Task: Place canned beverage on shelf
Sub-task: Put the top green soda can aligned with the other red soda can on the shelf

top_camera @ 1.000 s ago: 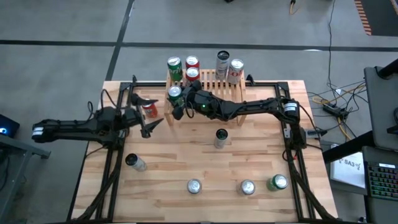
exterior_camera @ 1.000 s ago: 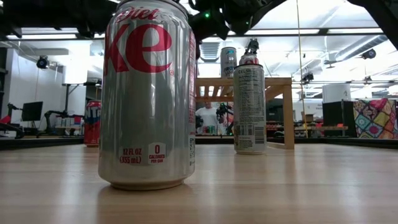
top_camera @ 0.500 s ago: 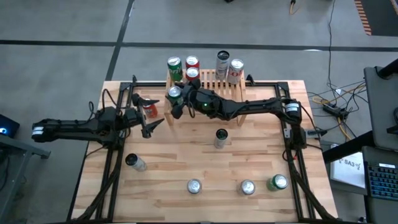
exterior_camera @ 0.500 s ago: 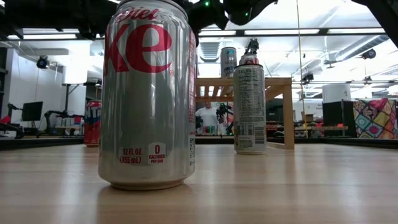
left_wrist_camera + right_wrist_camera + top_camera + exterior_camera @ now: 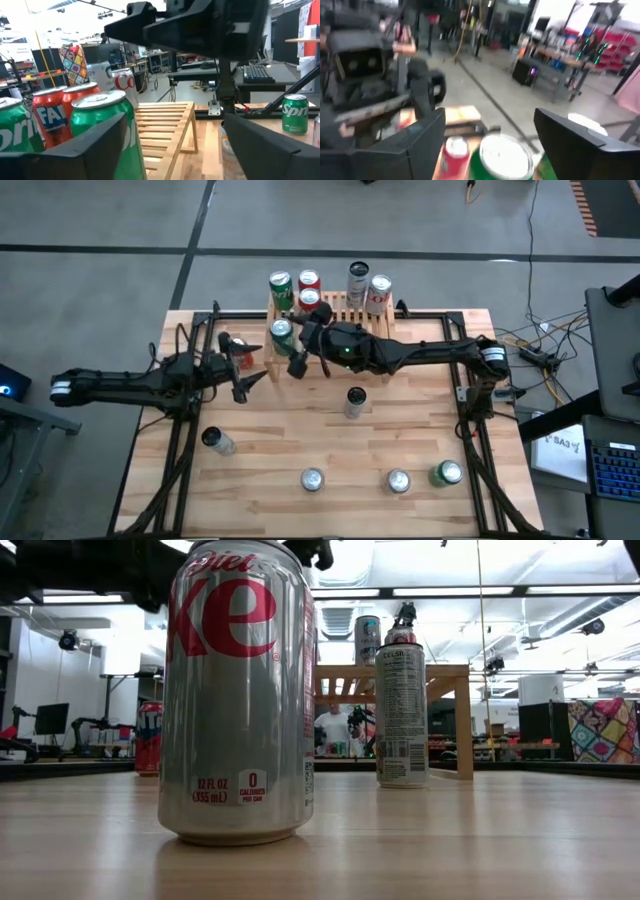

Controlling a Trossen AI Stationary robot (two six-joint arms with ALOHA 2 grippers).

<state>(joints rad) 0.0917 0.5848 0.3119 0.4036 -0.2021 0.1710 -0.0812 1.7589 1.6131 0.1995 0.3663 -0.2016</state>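
Observation:
The light-wood slatted shelf (image 5: pixel 345 320) stands at the table's far edge and also shows in the left wrist view (image 5: pixel 165 125). A green can (image 5: pixel 282 332) stands upright on its left part, and several more cans stand along its far side (image 5: pixel 309 282). My right gripper (image 5: pixel 300 348) is open just above and to the right of the green can. The can's top (image 5: pixel 505 157) shows below and between the spread fingers (image 5: pixel 490 125), apart from them. My left gripper (image 5: pixel 240 362) is open beside a red can (image 5: pixel 243 356) at the shelf's left end.
Loose cans stand on the table: a tall silver one (image 5: pixel 353 400) mid-table, one at the left (image 5: pixel 215 441), and three along the near edge (image 5: pixel 313 478) (image 5: pixel 398 480) (image 5: pixel 447 472). Black frame rails (image 5: pixel 470 410) run along both sides of the table.
My right gripper has risen and drawn back a little toward the table's right, away from the green can; in the low view the arm has gone up out of the picture. The green can stays upright where it was on the shelf.

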